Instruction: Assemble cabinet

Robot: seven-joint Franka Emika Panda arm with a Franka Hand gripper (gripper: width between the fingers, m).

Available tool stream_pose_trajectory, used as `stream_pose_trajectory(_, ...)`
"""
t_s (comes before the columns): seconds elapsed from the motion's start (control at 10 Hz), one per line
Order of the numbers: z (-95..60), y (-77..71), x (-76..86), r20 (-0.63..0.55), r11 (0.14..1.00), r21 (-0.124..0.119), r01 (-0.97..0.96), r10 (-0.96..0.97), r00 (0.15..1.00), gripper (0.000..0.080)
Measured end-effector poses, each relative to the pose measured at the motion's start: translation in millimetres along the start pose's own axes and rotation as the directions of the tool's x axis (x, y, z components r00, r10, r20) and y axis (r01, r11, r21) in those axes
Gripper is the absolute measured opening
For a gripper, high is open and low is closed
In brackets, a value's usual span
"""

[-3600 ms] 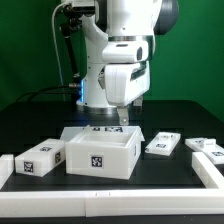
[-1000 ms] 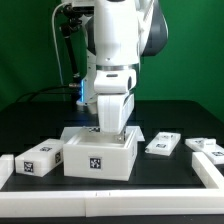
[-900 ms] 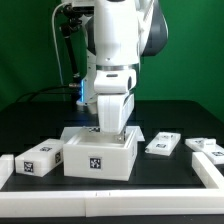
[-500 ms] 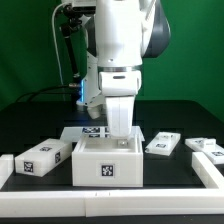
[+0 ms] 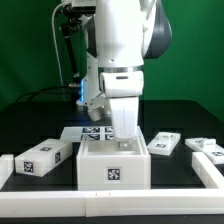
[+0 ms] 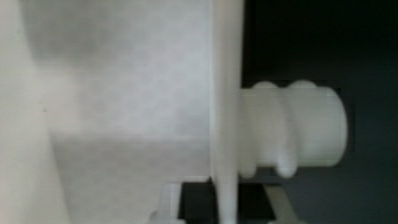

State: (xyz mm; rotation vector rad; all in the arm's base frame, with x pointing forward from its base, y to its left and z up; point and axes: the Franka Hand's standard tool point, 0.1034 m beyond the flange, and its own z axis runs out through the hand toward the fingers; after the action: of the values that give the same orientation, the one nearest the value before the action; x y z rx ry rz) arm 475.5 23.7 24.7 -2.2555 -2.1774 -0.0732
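Observation:
The cabinet body [image 5: 113, 166], a large open white box with a tag on its front, sits on the black table near the front rail. My gripper [image 5: 122, 141] reaches down over the box's far wall and is shut on it. In the wrist view the thin white wall [image 6: 226, 100] runs between my fingers, with the gripper [image 6: 228, 205] clamped on it. A white round ribbed stub [image 6: 302, 125] sticks out from one side of the wall. A small white tagged piece [image 5: 45, 157] lies to the exterior view's left. Two white tagged panels [image 5: 165, 143] [image 5: 205, 146] lie to the right.
The marker board [image 5: 88, 132] lies flat behind the box, partly covered by the arm. A long low white border rail [image 5: 60, 203] runs along the front and up the exterior view's right side [image 5: 208, 168]. A green wall stands behind the robot base.
The gripper came down onto the box's far wall. The box then slid toward the front rail and the exterior view's right, uncovering the marker board.

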Motion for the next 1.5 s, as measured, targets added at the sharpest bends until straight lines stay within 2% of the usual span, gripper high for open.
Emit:
stream_pose_trajectory(0.1,0.7,10.6,8.4,-0.001,1.000,0.009,0.015,-0.015,1.000,0.0034)
stream_pose_trajectory(0.3,1.2,31.4,20.6,-0.011,0.999,-0.002,0.032,-0.032,0.999,0.0034)
stream_pose_trajectory(0.4,1.5,37.5,27.5,-0.015,0.999,-0.006,0.034,-0.035,0.999,0.0034)
stream_pose_trajectory(0.5,1.9,41.0,36.2,-0.017,1.000,0.001,0.011,-0.011,1.000,0.0034)
stream_pose_trajectory(0.9,3.0,42.8,62.7,-0.010,0.999,0.042,0.010,-0.009,1.000,0.0034)
stream_pose_trajectory(1.2,3.4,43.1,86.9,-0.012,0.999,0.054,-0.001,0.002,1.000,0.0034)
stream_pose_trajectory(1.5,1.2,42.3,89.1,-0.006,0.998,0.060,-0.024,0.025,1.000,0.0034)
